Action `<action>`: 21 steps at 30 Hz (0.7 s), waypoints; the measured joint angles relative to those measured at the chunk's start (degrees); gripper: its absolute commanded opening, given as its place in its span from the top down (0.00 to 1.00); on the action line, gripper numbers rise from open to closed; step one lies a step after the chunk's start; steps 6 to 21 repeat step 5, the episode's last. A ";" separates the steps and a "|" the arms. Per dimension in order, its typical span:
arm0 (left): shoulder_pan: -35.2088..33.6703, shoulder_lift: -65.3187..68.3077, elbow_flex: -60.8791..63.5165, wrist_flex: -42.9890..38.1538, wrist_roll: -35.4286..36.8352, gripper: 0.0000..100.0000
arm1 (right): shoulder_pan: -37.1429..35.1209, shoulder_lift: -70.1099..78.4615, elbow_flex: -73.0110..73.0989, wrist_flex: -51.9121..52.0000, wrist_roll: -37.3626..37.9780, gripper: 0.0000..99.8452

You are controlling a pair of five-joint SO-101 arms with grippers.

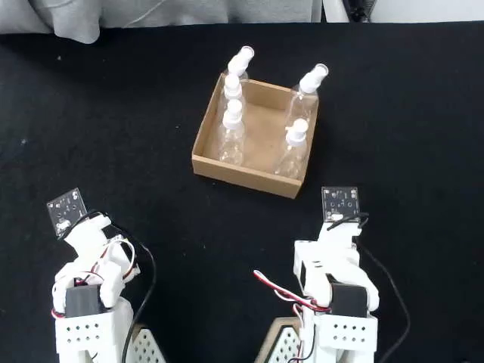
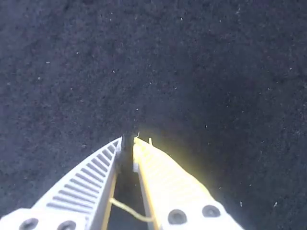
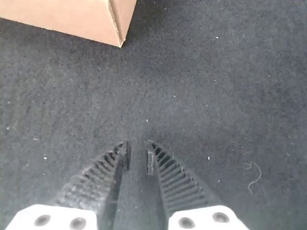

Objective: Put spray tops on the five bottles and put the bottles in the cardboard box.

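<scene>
All five bottles (image 1: 231,136), each wearing one of the spray tops (image 1: 233,111), stand inside the cardboard box (image 1: 246,175) on the counter (image 1: 113,113), so the job looks finished to me, with the left hand (image 2: 128,140) and right hand (image 3: 137,143) both pressed together, empty, well back from it.

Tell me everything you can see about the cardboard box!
The cardboard box is brown and square. It is open on top, has low walls, and no lid shows. It sits flat on the black table, turned a little askew. Five clear bottles with white spray tops stand inside, three along one side and two along the other. The two farthest lean out over its rim. Nothing else touches it.
</scene>
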 measured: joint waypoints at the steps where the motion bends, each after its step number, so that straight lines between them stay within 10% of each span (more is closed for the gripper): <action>1: 0.00 0.00 0.00 0.00 0.00 0.97 | 0.00 0.00 0.00 0.00 0.00 0.99; 21: 0.00 0.00 0.00 0.00 0.00 0.97 | 0.00 0.00 0.00 0.00 0.00 0.99</action>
